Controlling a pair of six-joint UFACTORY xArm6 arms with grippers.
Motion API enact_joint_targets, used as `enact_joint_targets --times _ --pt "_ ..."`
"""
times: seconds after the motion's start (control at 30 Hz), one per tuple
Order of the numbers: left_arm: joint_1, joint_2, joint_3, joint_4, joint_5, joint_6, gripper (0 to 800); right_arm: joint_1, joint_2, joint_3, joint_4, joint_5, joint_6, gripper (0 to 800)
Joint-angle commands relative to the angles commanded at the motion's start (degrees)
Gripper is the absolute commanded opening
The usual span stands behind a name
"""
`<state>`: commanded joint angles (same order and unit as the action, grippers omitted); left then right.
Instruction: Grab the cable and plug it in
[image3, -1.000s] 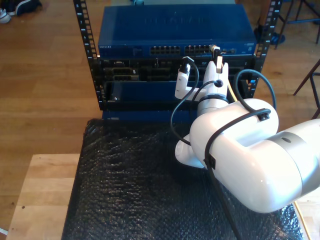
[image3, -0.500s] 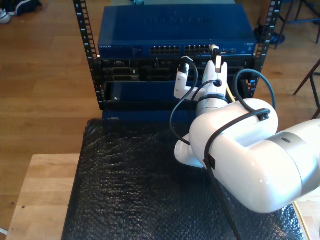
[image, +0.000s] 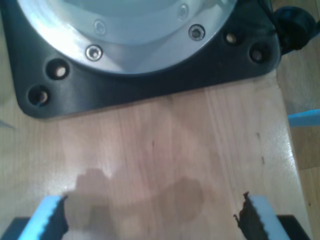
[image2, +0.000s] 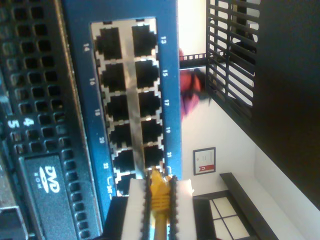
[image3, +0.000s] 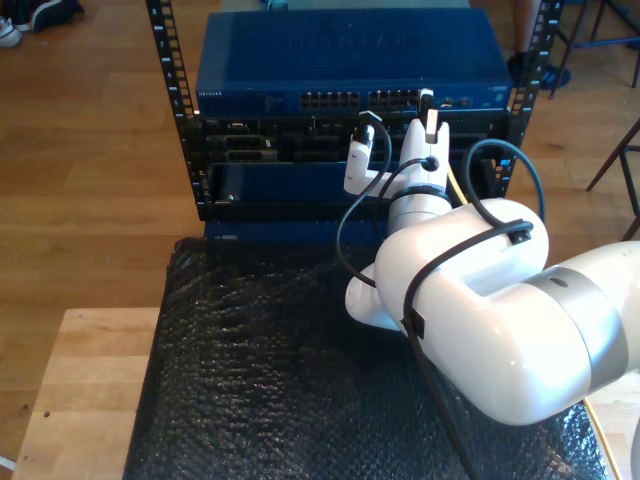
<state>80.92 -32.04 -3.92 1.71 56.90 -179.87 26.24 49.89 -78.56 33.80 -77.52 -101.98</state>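
My second gripper (image2: 159, 202) has its white fingers (image2: 135, 210) clamped on the cable (image2: 158, 197), the yellow line running between them with its tip poking out just at the port block (image2: 131, 100) of the blue switch (image3: 350, 60). In the exterior view this sits upper right of centre. My first gripper (image: 152, 217) hangs over a wooden desk (image: 165, 145), fingers (image: 50, 212) apart.

can't really see the cable (image2: 159, 200) plug, my second gripper (image2: 159, 197) pads cover it, but the port numbers are readable
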Motion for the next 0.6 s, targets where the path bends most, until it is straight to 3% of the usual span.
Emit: enact_joint_targets --times 0.1,0.3,0.6 --pt "0.0 0.0 0.0 0.0 0.0 0.0 800 -0.1 0.0 0.4 0.0 0.0 0.1 17" --pt "0.0 0.0 0.0 0.0 0.0 0.0 800 -0.3 -0.4 1.3 -0.5 0.5 0.2 221" --pt "0.0 0.0 0.0 0.0 0.0 0.0 800 -0.2 -4.4 5.8 -0.7 1.9 0.3 255"
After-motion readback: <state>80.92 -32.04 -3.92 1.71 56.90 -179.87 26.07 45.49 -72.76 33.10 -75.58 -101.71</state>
